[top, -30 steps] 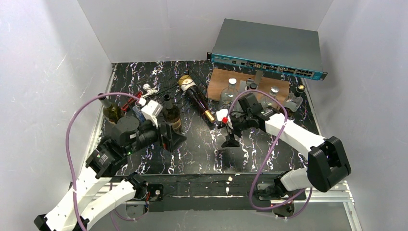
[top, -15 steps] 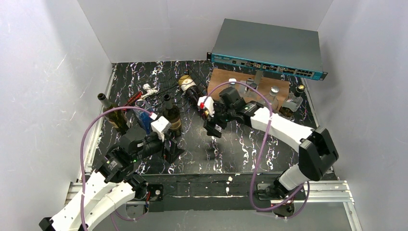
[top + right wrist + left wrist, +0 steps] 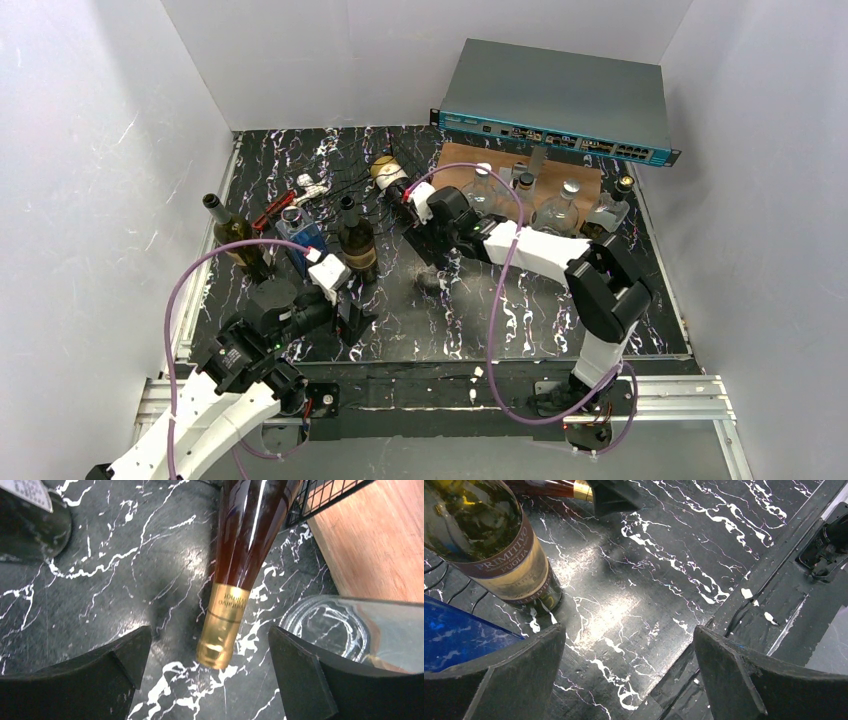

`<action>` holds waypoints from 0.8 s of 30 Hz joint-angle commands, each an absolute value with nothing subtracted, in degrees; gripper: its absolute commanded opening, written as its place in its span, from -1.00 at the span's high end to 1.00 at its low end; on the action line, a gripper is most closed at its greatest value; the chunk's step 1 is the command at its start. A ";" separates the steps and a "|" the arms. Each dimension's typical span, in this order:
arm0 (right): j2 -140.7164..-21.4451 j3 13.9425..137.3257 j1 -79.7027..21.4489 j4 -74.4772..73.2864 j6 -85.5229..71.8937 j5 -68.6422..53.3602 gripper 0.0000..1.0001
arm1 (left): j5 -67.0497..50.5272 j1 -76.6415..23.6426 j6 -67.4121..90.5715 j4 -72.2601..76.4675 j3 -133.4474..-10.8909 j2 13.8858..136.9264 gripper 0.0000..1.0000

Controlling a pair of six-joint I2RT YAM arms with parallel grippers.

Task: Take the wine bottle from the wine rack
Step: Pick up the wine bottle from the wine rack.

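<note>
PRIMITIVO, PUGLIA, on upright bottle (image 3: 484,535) label

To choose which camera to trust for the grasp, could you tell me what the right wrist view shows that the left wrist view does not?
Only the right wrist: the open right gripper framing the gold-foil neck of the lying wine bottle, a corner of the wine rack, the wooden board and a clear glass container.
Only the left wrist: the open, empty left gripper and a blue object.
Both: the black marbled table, an upright Primitivo bottle, and the lying bottle's gold foil, just visible at the left wrist view's top edge.
</note>
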State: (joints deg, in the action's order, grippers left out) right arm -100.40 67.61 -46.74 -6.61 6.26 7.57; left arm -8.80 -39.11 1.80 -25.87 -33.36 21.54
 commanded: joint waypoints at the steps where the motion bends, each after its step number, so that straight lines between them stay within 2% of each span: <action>1: -102.94 71.52 -47.02 -0.58 4.02 10.38 -0.86 | -8.57 -38.94 0.27 -25.14 -33.16 22.50 -0.97; 15: -109.55 73.81 -46.46 4.79 4.11 12.33 -0.30 | -9.24 -38.86 0.26 -25.05 -33.22 22.68 -0.97; 20: -111.05 74.26 -45.98 5.74 3.70 11.67 -0.19 | -9.32 -38.92 0.26 -24.88 -33.13 22.81 -0.97; 24: -111.95 74.36 -45.90 6.59 3.47 11.34 -0.17 | -9.41 -38.93 0.26 -24.87 -33.13 23.07 -0.97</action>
